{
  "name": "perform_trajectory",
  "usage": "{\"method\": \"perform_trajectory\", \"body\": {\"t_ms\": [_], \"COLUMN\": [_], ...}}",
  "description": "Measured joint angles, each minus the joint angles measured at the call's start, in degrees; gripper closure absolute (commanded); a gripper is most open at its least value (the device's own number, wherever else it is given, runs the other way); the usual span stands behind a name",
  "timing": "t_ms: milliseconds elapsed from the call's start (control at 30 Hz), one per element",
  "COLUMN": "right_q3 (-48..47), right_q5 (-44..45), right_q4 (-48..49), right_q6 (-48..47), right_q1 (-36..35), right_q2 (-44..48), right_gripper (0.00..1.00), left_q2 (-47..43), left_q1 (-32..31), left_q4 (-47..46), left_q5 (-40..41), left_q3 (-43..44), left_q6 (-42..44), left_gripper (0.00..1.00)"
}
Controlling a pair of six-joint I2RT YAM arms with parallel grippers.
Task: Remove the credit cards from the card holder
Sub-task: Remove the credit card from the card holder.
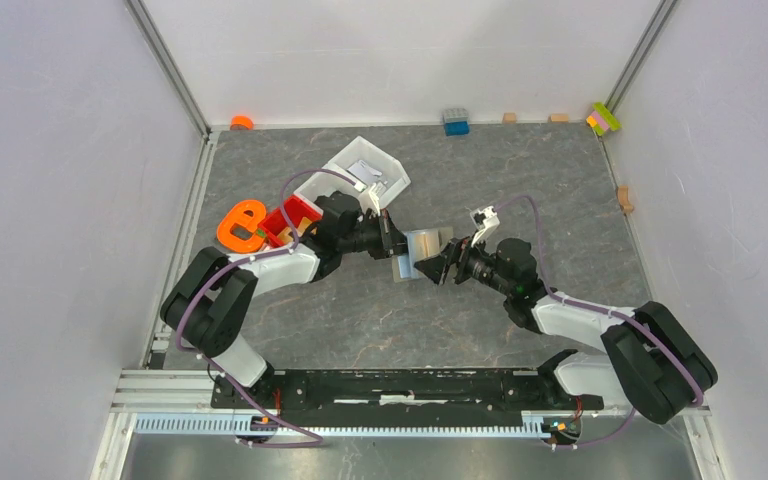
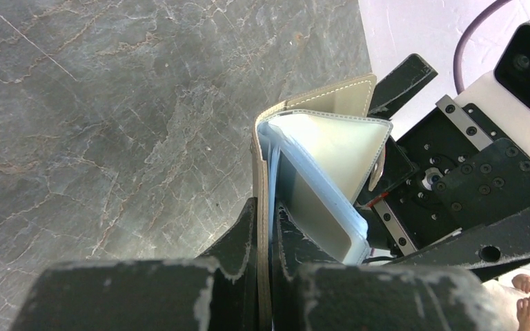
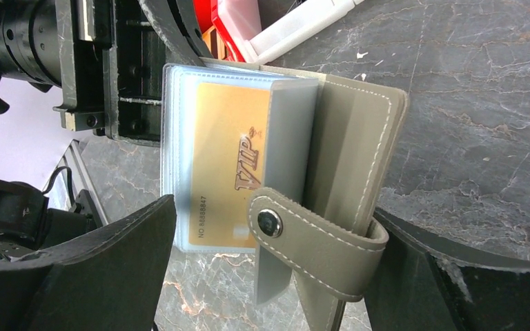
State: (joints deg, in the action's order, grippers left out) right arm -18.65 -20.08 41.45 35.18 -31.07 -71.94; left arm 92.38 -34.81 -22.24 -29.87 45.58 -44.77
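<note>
The card holder hangs above the table between both arms. It is a taupe bifold with white stitching and a snap strap, and it stands open. My left gripper is shut on its taupe flap, beside the pale-blue plastic sleeves. A gold credit card marked VIP sits in the front clear sleeve. A grey flat piece sticks out below the strap. My right gripper is open, one finger on each side of the holder, and holds nothing.
A white bin with small items, a red bin and an orange ring-shaped part lie behind the left arm. Small blocks line the back wall. Grey marbled table lies under the holder.
</note>
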Motion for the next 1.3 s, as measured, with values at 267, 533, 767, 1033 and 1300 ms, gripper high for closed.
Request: {"method": "perform_trajectory", "body": {"t_ms": [267, 533, 767, 1033, 1300], "right_q3": [-0.5, -2.01, -4.59, -5.77, -5.88], "right_q5": [0.33, 1.57, 5.18, 8.26, 13.27], "right_q4": [-0.46, -2.73, -7.52, -11.41, -14.88], "right_q6": [-0.87, -1.99, -3.69, -4.24, -4.92], "right_q1": [-1.22, -2.12, -3.45, -4.04, -4.17], "right_q2": [-0.35, -0.87, -1.38, -1.81, 2.01], "right_gripper": [0.03, 0.03, 0.06, 0.11, 0.15], "left_q2": [0.0, 0.0, 0.0, 0.0, 0.0], "left_q1": [-0.04, -0.04, -0.04, -0.04, -0.02], "left_q4": [1.73, 2.73, 2.91, 3.13, 4.46], "left_q5": [1.29, 1.33, 1.53, 2.86, 5.2], "left_q3": [0.68, 0.68, 0.74, 0.76, 1.36], "left_q6": [0.74, 0.76, 0.79, 0.9, 1.84], "left_gripper": [0.98, 0.98, 0.98, 0.98, 0.98]}}
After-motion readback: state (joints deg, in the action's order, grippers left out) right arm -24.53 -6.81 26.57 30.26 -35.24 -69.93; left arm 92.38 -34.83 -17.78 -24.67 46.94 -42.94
